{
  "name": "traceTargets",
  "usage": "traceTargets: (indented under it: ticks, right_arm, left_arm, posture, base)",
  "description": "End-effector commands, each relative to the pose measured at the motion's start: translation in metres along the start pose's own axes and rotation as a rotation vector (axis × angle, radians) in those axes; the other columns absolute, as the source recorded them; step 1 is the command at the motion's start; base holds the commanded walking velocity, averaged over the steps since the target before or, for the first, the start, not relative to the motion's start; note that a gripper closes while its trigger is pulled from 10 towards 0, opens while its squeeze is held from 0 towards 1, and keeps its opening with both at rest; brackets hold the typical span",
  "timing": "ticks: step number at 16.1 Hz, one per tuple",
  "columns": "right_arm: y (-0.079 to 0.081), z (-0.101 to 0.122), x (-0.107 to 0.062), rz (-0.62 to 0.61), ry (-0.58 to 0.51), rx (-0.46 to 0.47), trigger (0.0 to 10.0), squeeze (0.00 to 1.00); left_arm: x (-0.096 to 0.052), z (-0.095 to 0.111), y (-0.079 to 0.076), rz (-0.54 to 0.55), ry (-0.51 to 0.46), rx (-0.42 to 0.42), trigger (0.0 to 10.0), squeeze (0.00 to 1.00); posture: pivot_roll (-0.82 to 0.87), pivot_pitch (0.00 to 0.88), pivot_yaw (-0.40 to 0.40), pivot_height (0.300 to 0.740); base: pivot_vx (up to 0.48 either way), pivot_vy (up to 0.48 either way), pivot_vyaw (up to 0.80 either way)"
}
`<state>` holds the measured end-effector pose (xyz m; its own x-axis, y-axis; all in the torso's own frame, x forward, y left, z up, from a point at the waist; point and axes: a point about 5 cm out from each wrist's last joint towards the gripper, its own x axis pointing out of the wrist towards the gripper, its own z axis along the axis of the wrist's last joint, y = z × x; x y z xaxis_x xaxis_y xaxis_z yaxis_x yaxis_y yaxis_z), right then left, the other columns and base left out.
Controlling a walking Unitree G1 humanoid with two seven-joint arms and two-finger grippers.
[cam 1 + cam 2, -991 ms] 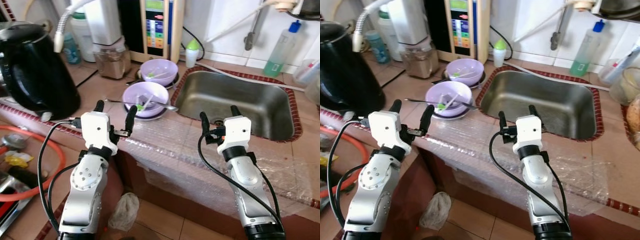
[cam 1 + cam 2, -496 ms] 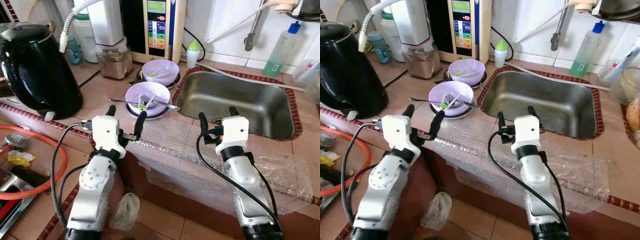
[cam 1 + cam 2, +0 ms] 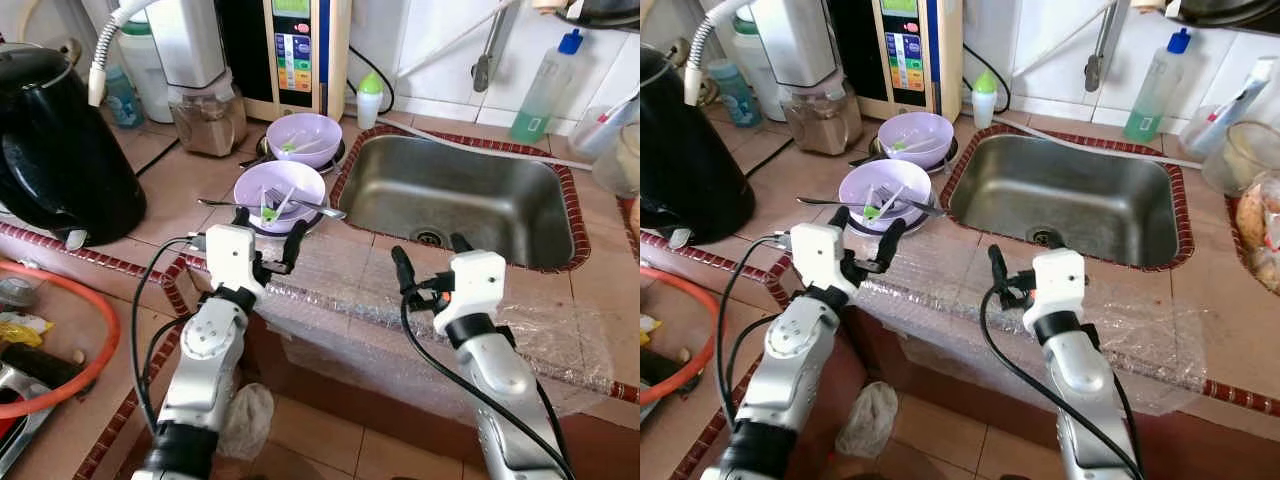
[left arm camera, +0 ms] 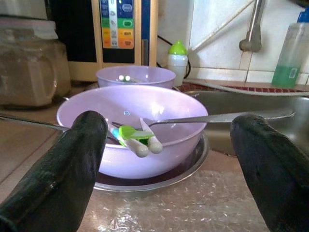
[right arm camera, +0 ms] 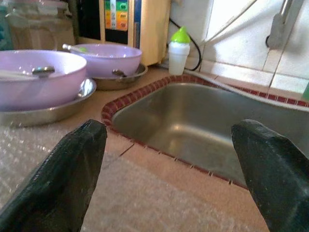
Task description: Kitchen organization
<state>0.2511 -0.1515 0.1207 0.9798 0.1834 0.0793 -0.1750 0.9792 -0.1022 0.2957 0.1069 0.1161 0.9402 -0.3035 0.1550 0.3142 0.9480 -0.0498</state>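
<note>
L gripper [image 3: 268, 232]: fingers [image 4: 72, 159] wide apart, holding nothing. It hangs just over the bubble wrap [image 3: 340, 290] on the front of the bench [image 3: 190, 195], w/ the near purple bowl [image 3: 280, 185] right in front, between the 2 fingers.

That bowl sits on a shiny metal plate [image 4: 159, 176]. Inside it: a fork [image 3: 325, 210], a long spoon [image 3: 215, 203] sticking out to the left & some small white & green sticks [image 4: 137, 137].

R gripper [image 3: 430, 268]: fingers [image 5: 63, 179] also wide apart, empty, over the bubble wrap, near the front edge of the metal sink [image 3: 450, 195].

Behind the near bowl is a 2nd purple bowl [image 3: 305, 135], also on a metal plate. Further back: a small white bottle w/ a green cap [image 3: 370, 100], a box w/ coloured buttons [image 3: 295, 50] & a jar of brown stuff [image 3: 205, 115]. A big black kettle [image 3: 55, 140] stands at the far left. A green soap bottle [image 3: 545, 75] stands by the wall behind the sink.
</note>
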Motion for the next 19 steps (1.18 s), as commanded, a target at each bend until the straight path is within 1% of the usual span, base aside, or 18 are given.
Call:
traceTargets:
  ticks: [1, 2, 3, 4, 5, 6, 7, 14, 19]
  right_arm:
    - [0.000, 0.004, -0.001, 0.010, -0.003, 0.011, 10.0, 0.00]
    - [-0.001, 0.004, -0.003, 0.015, 0.003, 0.016, 10.0, 0.00]
    - [0.000, 0.004, -0.004, 0.018, 0.006, 0.029, 10.0, 0.00]
    - [0.002, 0.004, -0.004, 0.031, 0.007, 0.040, 10.0, 0.00]
    - [0.002, 0.004, -0.004, 0.035, 0.009, 0.049, 10.0, 0.00]
    - [0.006, 0.005, -0.003, 0.063, 0.004, 0.075, 10.0, 0.00]
    - [0.010, 0.006, -0.002, 0.100, 0.005, 0.084, 10.0, 0.00]
    - [0.016, 0.004, 0.003, 0.126, 0.018, 0.111, 10.0, 0.00]
    - [0.017, 0.003, 0.003, 0.134, 0.023, 0.130, 10.0, 0.00]
  left_arm:
    - [0.003, -0.002, 0.003, 0.006, -0.002, 0.011, 9.8, 0.00]
    - [0.006, -0.003, 0.006, 0.024, -0.009, 0.035, 9.6, 0.00]
    - [0.009, -0.003, 0.007, 0.032, -0.012, 0.037, 4.1, 0.00]
    - [0.011, -0.003, 0.009, 0.049, -0.015, 0.042, 2.9, 0.00]
    - [0.012, -0.004, 0.010, 0.051, -0.016, 0.042, 2.5, 0.00]
    - [0.012, -0.005, 0.012, 0.062, -0.013, 0.046, 0.0, 0.00]
    - [0.013, -0.007, 0.013, 0.068, -0.012, 0.047, 0.0, 0.00]
    - [0.014, -0.013, 0.012, 0.065, -0.014, 0.043, 0.0, 0.00]
    - [0.016, -0.012, 0.013, 0.068, -0.028, 0.051, 0.0, 0.00]
  posture:
    - [-0.14, 0.061, 0.044, 0.740]
    - [-0.15, 0.060, 0.048, 0.740]
    - [-0.15, 0.060, 0.048, 0.740]
    - [-0.15, 0.060, 0.048, 0.740]
    - [-0.15, 0.054, 0.049, 0.740]
    - [-0.15, 0.050, 0.049, 0.740]
    - [-0.14, 0.043, 0.047, 0.740]
    - [-0.13, 0.022, 0.050, 0.740]
    - [-0.13, 0.020, 0.052, 0.740]
  base:
    - [0.000, 0.000, 0.00]
    - [0.000, 0.000, 0.00]
    - [0.000, 0.000, 0.00]
    - [0.000, 0.000, 0.00]
    - [0.000, 0.000, 0.00]
    - [0.000, 0.000, 0.00]
    - [0.000, 0.000, 0.00]
    - [0.000, 0.000, 0.00]
    - [0.000, 0.000, 0.00]
